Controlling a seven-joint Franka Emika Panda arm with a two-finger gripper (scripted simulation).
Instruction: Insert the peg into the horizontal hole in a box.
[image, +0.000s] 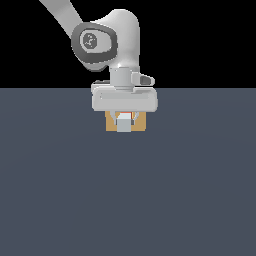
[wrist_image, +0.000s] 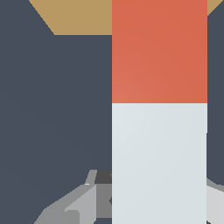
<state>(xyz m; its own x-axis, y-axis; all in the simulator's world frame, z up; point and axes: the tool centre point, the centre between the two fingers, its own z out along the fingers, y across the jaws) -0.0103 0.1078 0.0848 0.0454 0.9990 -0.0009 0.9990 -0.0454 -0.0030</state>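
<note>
Exterior view: box (image: 141, 123) rests on slate floor (image: 128, 200)

A bare simulated scene: a flat, featureless slate-grey floor (image: 60, 200) meeting a pure black backdrop (image: 200, 40), untextured renders throughout.

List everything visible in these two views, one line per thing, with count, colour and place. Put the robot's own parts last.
peg: one, pale grey-white with a red-orange end section, held in the gripper, red-orange end pointing toward the box.
box: one, tan, on the floor, directly behind the peg in the exterior view and partly hidden by the gripper.
hole: not visible, the peg and gripper cover the middle of the box's face.
floor: one, dark blue-grey, under everything.
gripper: one, light grey, just above the floor in front of the box, shut on the peg.
arm: one, white with a dark grey joint, entering from the exterior view's upper left.
</note>
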